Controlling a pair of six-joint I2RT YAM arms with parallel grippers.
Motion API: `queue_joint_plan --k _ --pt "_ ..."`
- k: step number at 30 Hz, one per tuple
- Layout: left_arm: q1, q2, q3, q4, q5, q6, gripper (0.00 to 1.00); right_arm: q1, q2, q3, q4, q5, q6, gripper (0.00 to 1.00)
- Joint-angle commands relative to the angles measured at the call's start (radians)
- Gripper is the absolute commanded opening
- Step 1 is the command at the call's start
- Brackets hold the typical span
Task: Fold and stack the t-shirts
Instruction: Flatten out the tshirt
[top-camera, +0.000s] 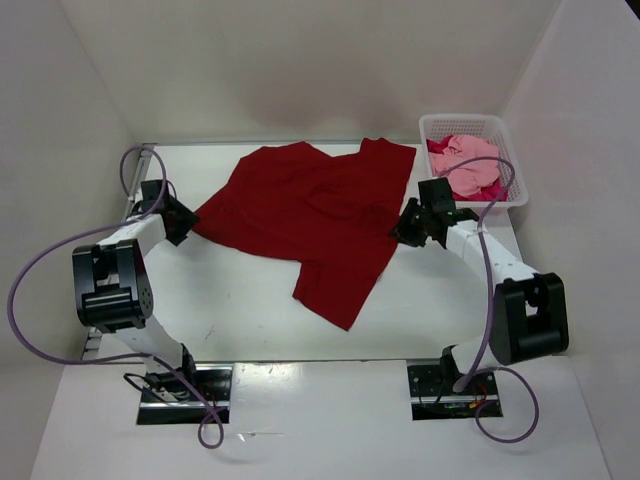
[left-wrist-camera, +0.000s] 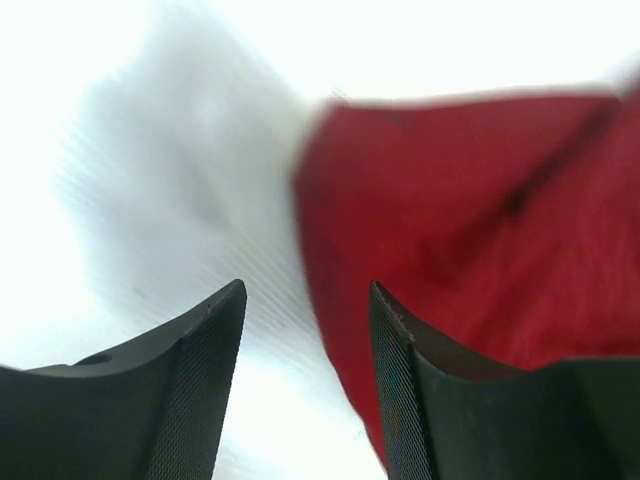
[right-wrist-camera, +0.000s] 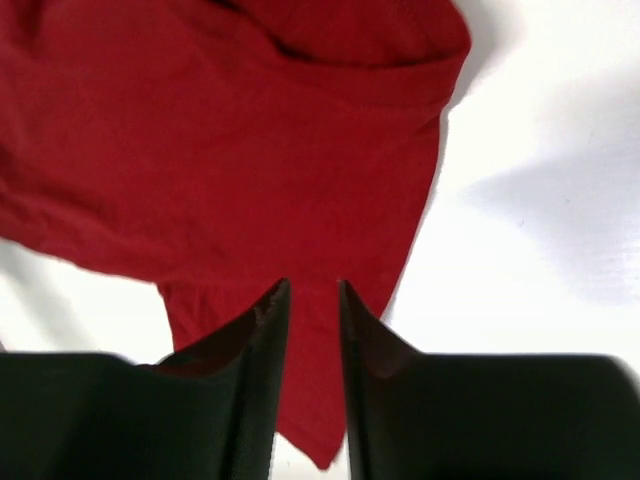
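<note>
Here's the red shirt (top-camera: 310, 215), spread across the table (top-camera: 230, 300) between the two claws, and it is far from tidy. It is dark red and opened out, but creased through the middle, with folds running across the chest. One long flap trails off toward the arm bases, ending nearer the right claw than the left. Over to the left claw (left-wrist-camera: 305, 295): fingers spread, bare white table showing in the gap, nothing pinched. The shirt's edge sits just off its right finger (left-wrist-camera: 400, 350), blurred but clearly red, with a dark crease running through it. Now the right claw (right-wrist-camera: 312, 290): its fingers stand a narrow slit apart, well above the cloth. A side edge of the shirt lies under the tips, and from here they seem to grip nothing. Ahead of that claw the fabric looks smooth, with a stitched hem curving across the far side and white table off to its right. Beyond the right claw sits the basket (top-camera: 505, 130). The pink shirt (top-camera: 462, 155) is bunched up inside it, with the magenta shirt (top-camera: 490, 188) peeking out beneath.
</note>
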Motion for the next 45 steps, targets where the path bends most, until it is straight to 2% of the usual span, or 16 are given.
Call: queue_joint_plan --k 1,4,13,16,17,24,28,30,31,32,33,36,39,41,43,45 --pt "0.066 0.058 0.042 0.059 -0.048 -0.061 0.59 0.032 -0.08 -0.044 -0.03 -0.028 0.0 0.28" --pt "0.075 0.137 0.082 0.059 -0.038 -0.061 0.58 0.082 -0.124 -0.088 -0.03 -0.04 0.023 0.23" --pt "0.084 0.243 0.124 0.133 0.082 -0.09 0.57 0.162 -0.16 -0.159 0.007 -0.08 0.092 0.23" --pt "0.084 0.267 0.124 0.136 0.119 -0.09 0.48 0.171 -0.16 -0.182 0.007 -0.08 0.105 0.23" --pt "0.084 0.267 0.124 0.136 0.119 -0.081 0.38 0.171 -0.16 -0.192 0.016 -0.08 0.117 0.23" --pt "0.084 0.209 0.17 0.075 0.088 -0.071 0.03 0.181 -0.18 -0.252 0.016 -0.049 0.151 0.31" --pt "0.084 0.062 0.278 -0.094 -0.005 -0.005 0.0 0.181 -0.169 -0.252 0.016 -0.049 0.151 0.34" --pt "0.084 -0.009 0.291 -0.163 -0.05 0.02 0.06 0.181 -0.157 -0.243 0.016 -0.04 0.151 0.36" --pt "0.084 -0.03 0.291 -0.175 -0.064 0.037 0.14 0.181 -0.141 -0.243 0.016 -0.04 0.151 0.37" --pt "0.084 -0.049 0.267 -0.185 -0.091 0.037 0.26 0.181 -0.141 -0.243 0.025 -0.04 0.151 0.4" --pt "0.084 -0.085 0.218 -0.185 -0.104 0.046 0.54 0.181 -0.128 -0.243 0.025 -0.04 0.151 0.4" --pt "0.095 -0.11 0.13 -0.185 -0.114 0.055 0.89 0.181 -0.106 -0.234 0.025 -0.04 0.129 0.42" --pt "0.104 -0.119 0.087 -0.159 -0.114 0.055 0.99 0.181 -0.106 -0.234 0.025 -0.049 0.129 0.43" --pt "0.104 -0.109 0.049 -0.13 -0.105 0.055 0.99 0.181 -0.117 -0.234 0.014 -0.049 0.129 0.43" --pt "0.104 -0.08 0.039 -0.085 -0.085 0.046 0.94 0.181 -0.129 -0.246 0.014 -0.058 0.129 0.4" --pt "0.113 -0.031 0.039 -0.053 -0.069 0.025 0.8 0.19 -0.14 -0.266 0.005 -0.058 0.138 0.33"
